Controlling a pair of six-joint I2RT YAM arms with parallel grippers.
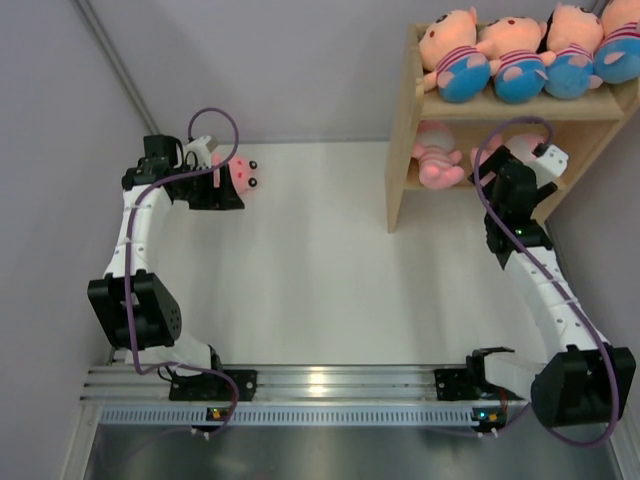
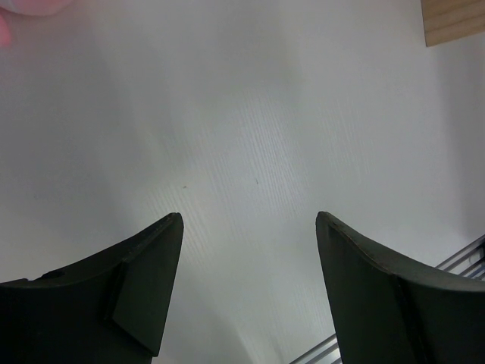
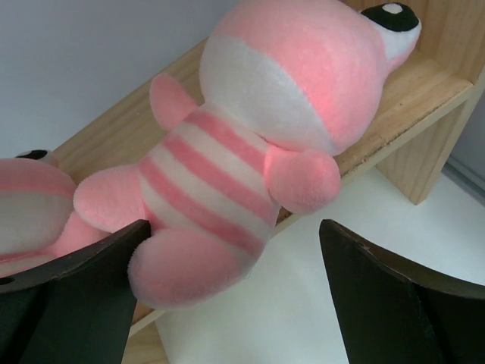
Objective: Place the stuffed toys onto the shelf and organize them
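The wooden shelf (image 1: 405,150) stands at the far right. Several peach-faced stuffed toys (image 1: 455,55) with blue bottoms sit in a row on its top tier. Two all-pink striped toys lie on the lower tier: one (image 1: 437,160) at the left, and one (image 3: 250,144) right in front of my right gripper (image 3: 235,227), its bottom hanging over the board's edge. The right gripper is open, its left finger (image 3: 91,288) touching that toy. One pink toy (image 1: 243,172) lies on the table at the far left, beside my left gripper (image 1: 228,188). The left gripper (image 2: 248,216) is open and empty over bare table.
The shelf's side panel (image 1: 402,200) reaches down to the white table (image 1: 320,250). A corner of the shelf shows in the left wrist view (image 2: 453,19). A grey wall runs behind the table. An aluminium rail (image 1: 330,385) crosses the near edge by the arm bases.
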